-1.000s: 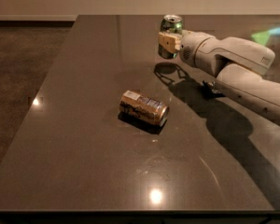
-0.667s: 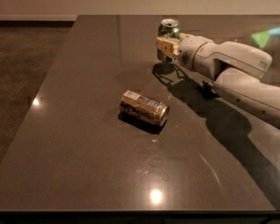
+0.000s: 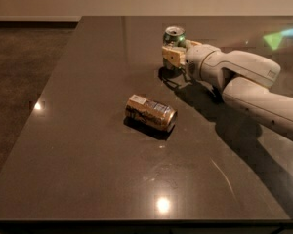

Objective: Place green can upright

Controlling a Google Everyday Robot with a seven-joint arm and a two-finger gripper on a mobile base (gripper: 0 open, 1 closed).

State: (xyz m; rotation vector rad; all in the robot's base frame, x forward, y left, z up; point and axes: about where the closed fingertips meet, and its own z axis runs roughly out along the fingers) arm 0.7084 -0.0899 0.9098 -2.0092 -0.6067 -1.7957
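The green can (image 3: pixel 174 35) stands upright at the far middle of the dark table (image 3: pixel 88 145), its silver top with pull tab facing up. My gripper (image 3: pixel 175 55) reaches in from the right and is opening around the can. A cream finger pad (image 3: pixel 171 56) covers the can's lower body, so I cannot tell whether its base touches the table. The white arm (image 3: pixel 244 82) runs off to the right edge.
A gold-brown can (image 3: pixel 150 112) lies on its side near the table's middle, in front and to the left of the gripper. The table's left edge (image 3: pixel 49 96) drops to a brown floor. A pale wall runs behind the table.
The gripper and the green can have moved together a little to the left and downward. The gold-brown can has not moved.
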